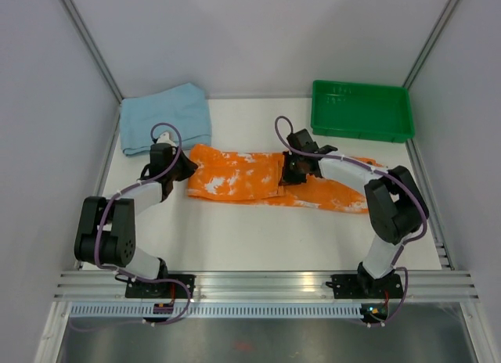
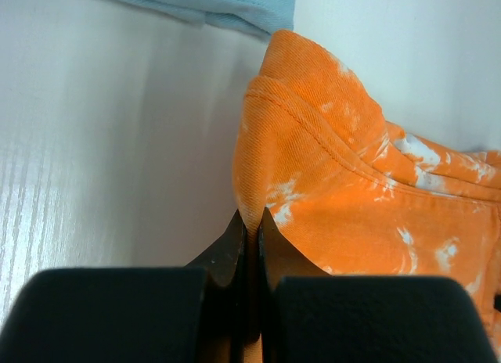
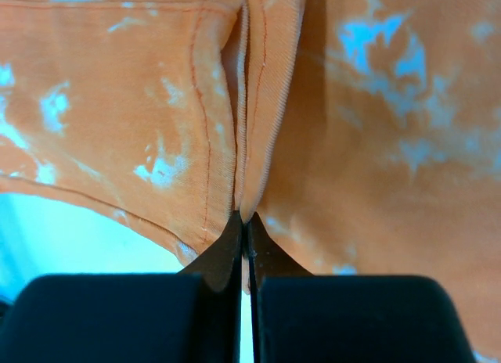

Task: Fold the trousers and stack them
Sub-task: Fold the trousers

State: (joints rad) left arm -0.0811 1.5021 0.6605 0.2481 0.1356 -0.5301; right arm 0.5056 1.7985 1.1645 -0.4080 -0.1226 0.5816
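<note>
The trousers (image 1: 250,179), one orange pair with white blotches, lie stretched from left to right across the middle of the table (image 1: 258,238). Their left end is just beside the one folded blue cloth (image 1: 166,120). Their right end lies in front of the one green tray (image 1: 362,134), apart from it. There are two grippers. The left gripper (image 1: 185,172) is clenched on a stitched edge at the left end, and the right gripper (image 1: 291,175) on a seam fold near the middle. The near half of the table is open surface in front of both arms. From above, the right gripper's fingertips are hidden under the wrist. Only the wrist cameras show the cloth pinched, and the left one shows it pulled up into a ridge.
</note>
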